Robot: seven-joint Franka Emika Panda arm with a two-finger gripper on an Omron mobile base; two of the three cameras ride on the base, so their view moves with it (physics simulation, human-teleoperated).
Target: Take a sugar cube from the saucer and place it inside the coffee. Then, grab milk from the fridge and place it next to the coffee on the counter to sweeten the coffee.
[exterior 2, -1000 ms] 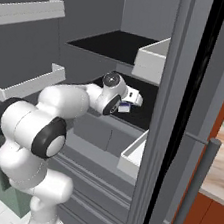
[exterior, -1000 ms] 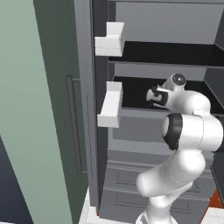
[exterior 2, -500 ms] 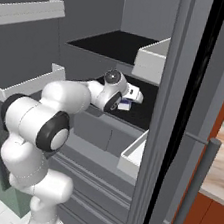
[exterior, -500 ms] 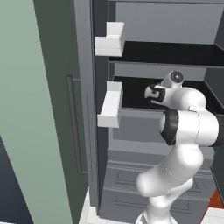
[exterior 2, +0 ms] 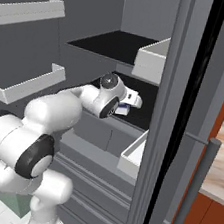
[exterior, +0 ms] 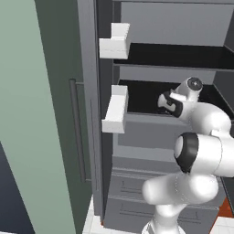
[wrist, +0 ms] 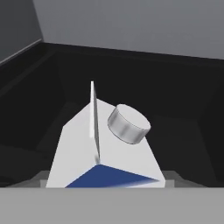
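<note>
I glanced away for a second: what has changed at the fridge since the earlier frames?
The gripper has drawn back a little toward the front of the dark shelf and closed around the milk, which sits between its fingers. The fridge doors stay open, and the base has not moved.

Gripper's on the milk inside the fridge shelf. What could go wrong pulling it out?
1. The gripper seems to hold the milk low, near its blue band, with the capped top above the hold; it may tip in the jaws when lifted.
2. The white door bin and the fridge door edge sit close beside the wrist; a fast withdrawal might clip them.
</note>
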